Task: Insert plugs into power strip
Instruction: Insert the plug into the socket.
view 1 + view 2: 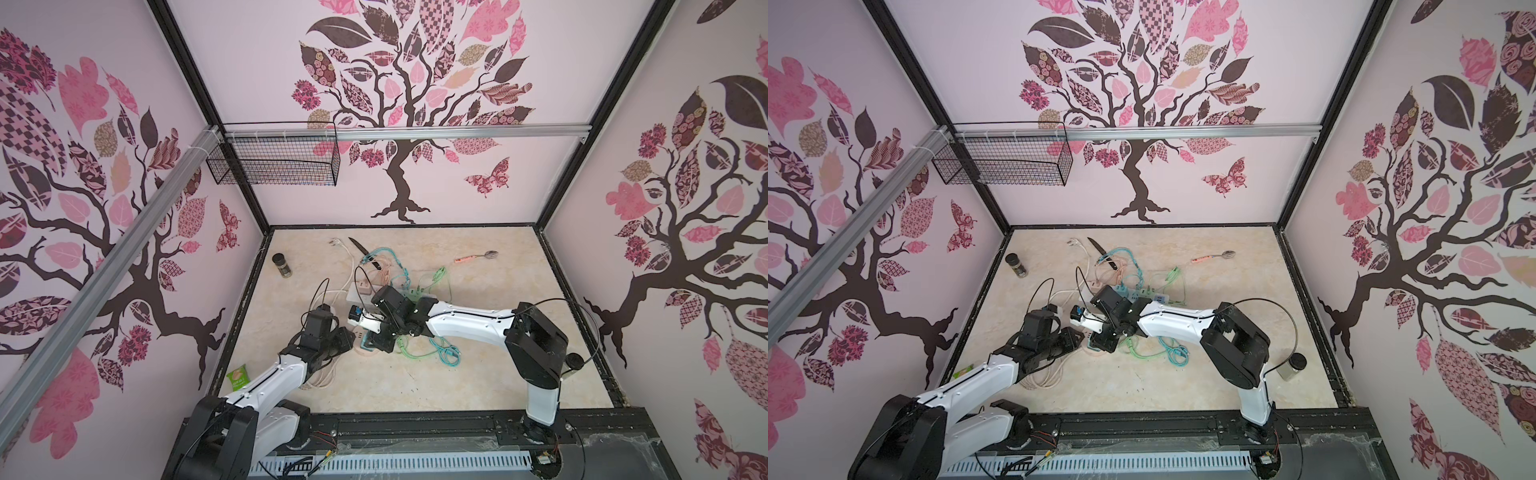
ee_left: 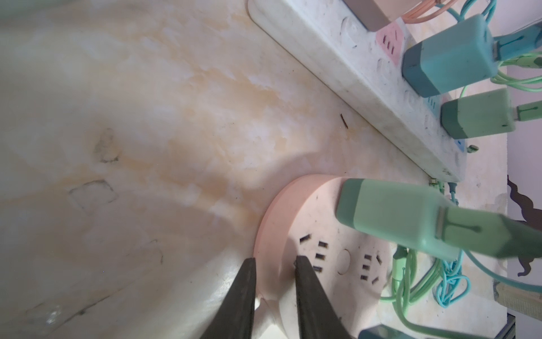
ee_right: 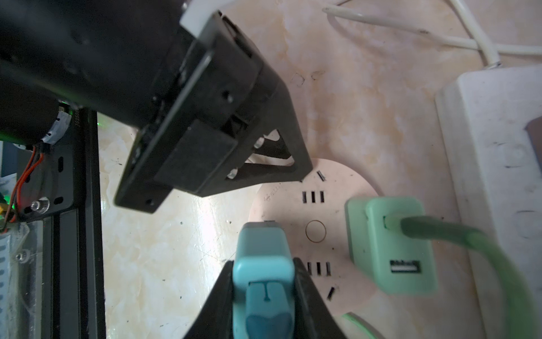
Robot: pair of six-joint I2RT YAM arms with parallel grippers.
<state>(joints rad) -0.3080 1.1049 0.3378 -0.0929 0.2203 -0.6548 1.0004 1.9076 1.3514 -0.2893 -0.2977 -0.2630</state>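
Note:
The long white power strip (image 2: pixel 337 58) lies on the marble table with a peach plug (image 2: pixel 372 8), a teal plug (image 2: pixel 448 55) and a mint plug (image 2: pixel 478 114) standing in it. In front of it sits a round pink socket block (image 3: pixel 293 211) with another mint plug (image 3: pixel 390 243) in it. My right gripper (image 3: pixel 263 264) is shut on a teal plug (image 3: pixel 261 249), held upright over the near edge of the pink block. My left gripper (image 2: pixel 275 259) is part open around the rim of the pink block (image 2: pixel 296 211), one finger on top and one outside. In both top views the arms hide the block.
Loose teal and mint cables (image 1: pixel 432 349) trail near the right arm, and a white cord coil (image 1: pixel 320 374) lies by the left arm. Farther back are a pepper shaker (image 1: pixel 282 264), a knife (image 1: pixel 360 249) and a spoon (image 1: pixel 478 257). A jar (image 1: pixel 1293 365) stands at the right edge.

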